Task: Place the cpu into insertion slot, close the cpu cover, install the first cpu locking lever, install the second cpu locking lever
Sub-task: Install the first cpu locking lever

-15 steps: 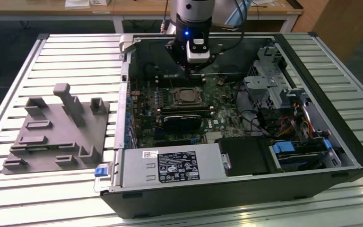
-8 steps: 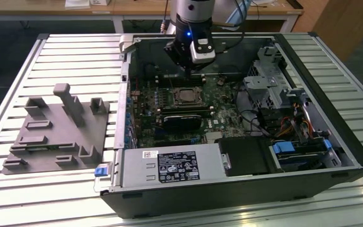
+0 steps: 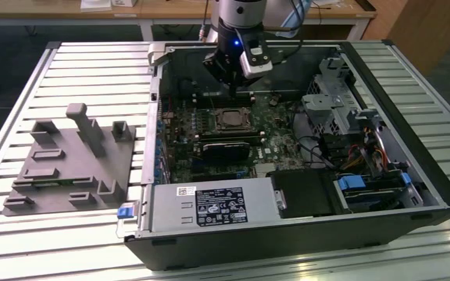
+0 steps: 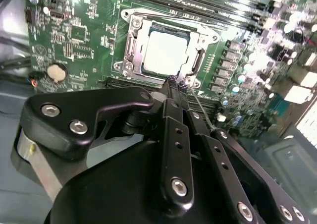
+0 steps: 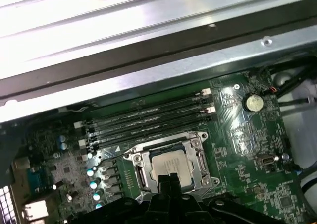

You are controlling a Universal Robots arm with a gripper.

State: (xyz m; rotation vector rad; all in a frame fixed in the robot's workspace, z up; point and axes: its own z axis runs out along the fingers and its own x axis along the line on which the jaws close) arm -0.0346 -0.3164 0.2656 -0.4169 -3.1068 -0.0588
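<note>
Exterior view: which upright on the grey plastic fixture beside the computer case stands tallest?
The narrow grey post at the middle of the fixture's far edge; the blocky uprights flanking it are clearly shorter.

Reaches down almost straight from the exterior view's upper edge: one arm (image 3: pixel 239 17), grey above, black at the wrist (image 3: pixel 227 55), with a small blue light (image 3: pixel 234 41) glowing there. Points the gripper (image 4: pixel 176 83) downward. Shows black fingers (image 4: pixel 171 120) pressed together at the tips in both wrist views, bolted linkage bars (image 4: pixel 218 154) folded close alongside.
</note>
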